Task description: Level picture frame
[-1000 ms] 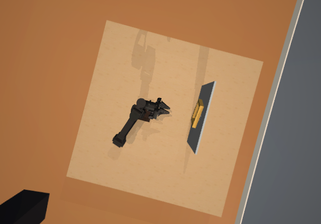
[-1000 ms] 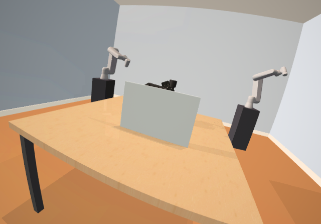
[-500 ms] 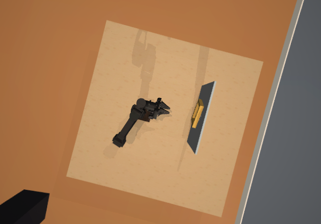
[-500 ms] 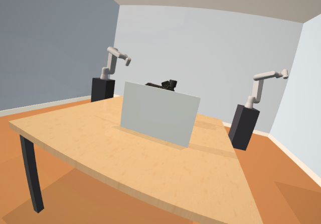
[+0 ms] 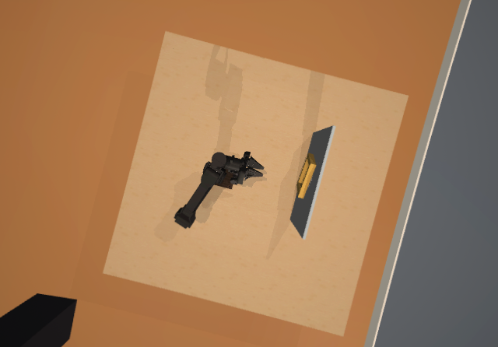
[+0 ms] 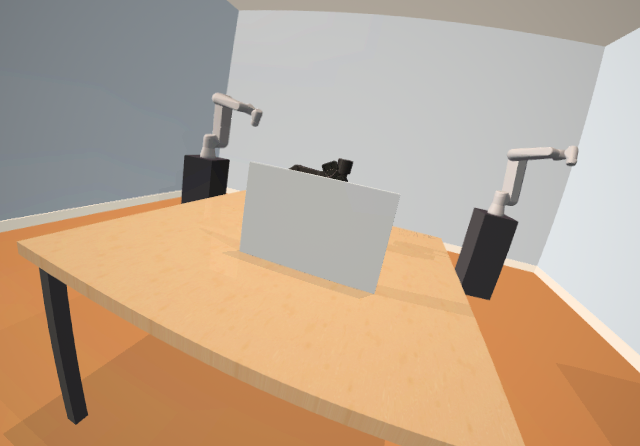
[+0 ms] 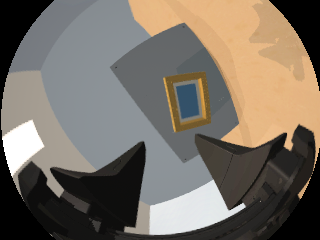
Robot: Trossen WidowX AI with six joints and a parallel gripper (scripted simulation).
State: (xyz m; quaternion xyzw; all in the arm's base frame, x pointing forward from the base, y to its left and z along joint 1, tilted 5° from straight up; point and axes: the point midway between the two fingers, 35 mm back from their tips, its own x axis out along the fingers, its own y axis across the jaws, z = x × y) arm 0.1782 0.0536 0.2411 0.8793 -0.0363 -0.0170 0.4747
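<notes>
The gold picture frame point(image 5: 307, 180) point(image 7: 170, 106) with a blue picture hangs on the grey upright panel point(image 5: 323, 137) point(image 7: 145, 75). In the wrist view it is clearly turned against the panel's edges. Its lower end in that view lies nearer the panel's top edge, so seen from the arm its left side is higher than its right. The screw and the notched strip are hidden behind it. My gripper point(image 5: 264, 171) point(image 7: 170, 142) is open and empty, well back from the frame and not touching it. The exterior view shows only the panel's blank back point(image 6: 317, 226).
The panel stands on the wooden table point(image 5: 241, 254) point(image 6: 258, 317), with the black arm point(image 5: 197, 196) point(image 6: 338, 170) on its front side. Two pale arms on dark pedestals point(image 6: 204, 177) point(image 6: 485, 255) stand beyond the table.
</notes>
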